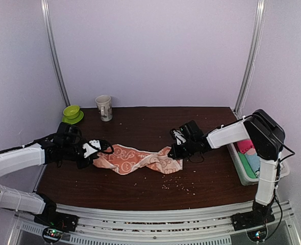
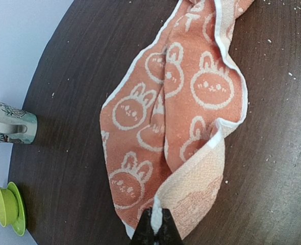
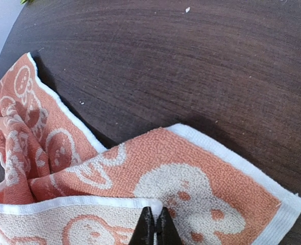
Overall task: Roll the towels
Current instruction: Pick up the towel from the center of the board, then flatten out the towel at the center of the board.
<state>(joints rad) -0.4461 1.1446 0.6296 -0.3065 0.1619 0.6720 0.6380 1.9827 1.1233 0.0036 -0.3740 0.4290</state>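
An orange-peach towel with white bunny faces [image 1: 138,159] lies twisted and stretched across the middle of the dark table. My left gripper [image 1: 96,151] is shut on the towel's white-hemmed left corner, seen pinched between the black jaws of the left gripper [image 2: 157,222] with the towel [image 2: 176,97] running away from it. My right gripper [image 1: 177,147] is shut on the right end; in the right wrist view the right gripper [image 3: 154,220] pinches the white hem of the towel [image 3: 191,178]. A hot pink towel does not show on the table.
A patterned mug [image 1: 104,107] and a green cup on a saucer [image 1: 72,113] stand at the back left. A tray [image 1: 241,168] with pink and pale rolls [image 1: 247,148] sits at the right edge. Crumbs dot the table [image 1: 181,186] in front.
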